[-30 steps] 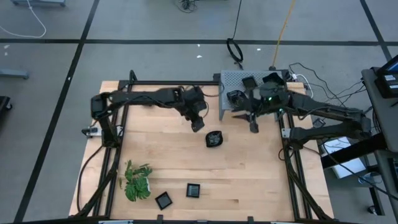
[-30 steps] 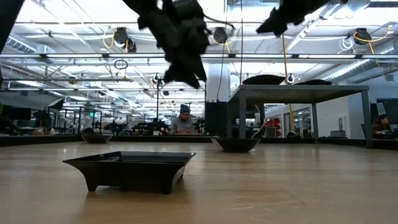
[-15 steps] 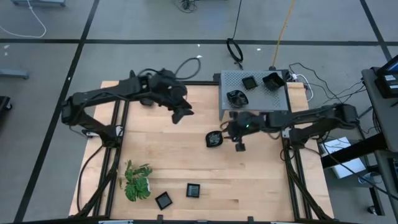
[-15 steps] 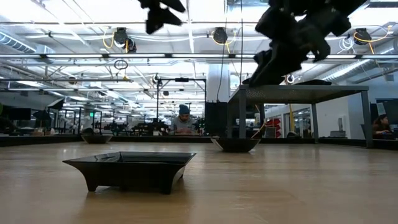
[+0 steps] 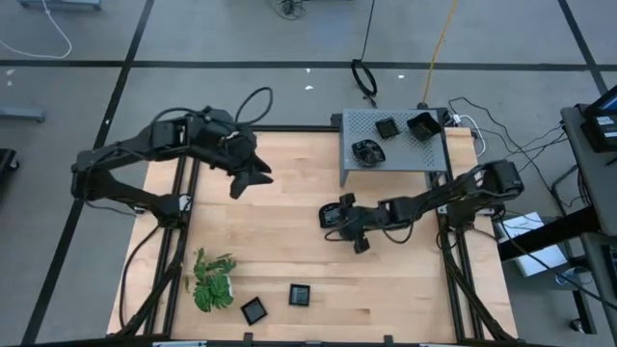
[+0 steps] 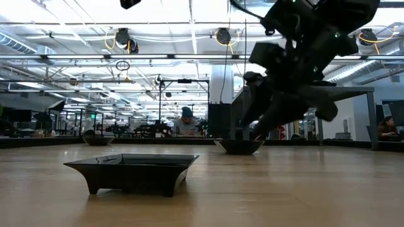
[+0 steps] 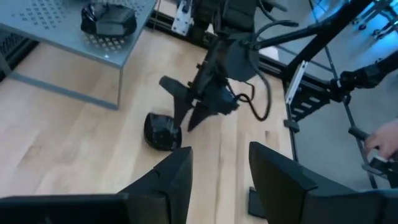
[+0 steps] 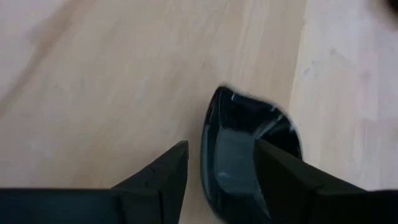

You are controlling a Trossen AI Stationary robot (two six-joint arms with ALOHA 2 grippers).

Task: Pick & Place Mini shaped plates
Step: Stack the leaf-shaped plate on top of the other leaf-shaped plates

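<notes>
The right gripper (image 5: 355, 231) is down low over the middle of the pale wooden table (image 5: 280, 251). Its two dark fingers are spread apart with nothing in them. One finger hangs over the rim of a small shiny black dish with a curvy edge (image 8: 249, 155), which sits flat on the wood. From above, that dish (image 5: 333, 215) is touching or almost touching the gripper. I think the fingers are wide so one can slip inside the rim and one outside, ready to pinch it.

The left gripper (image 5: 241, 181) waits up high over the far left part of the table. Its fingers are parted and empty too.

Three more little black dishes (image 5: 387, 128) rest on the grey metal shelf full of tiny holes (image 5: 434, 159) at the far right corner. That looks like where the dishes go. Two small square black dishes (image 5: 300, 294) still lie near the front edge, close to a green leafy plant (image 5: 212, 281).

I cannot see any words or labels to read.
</notes>
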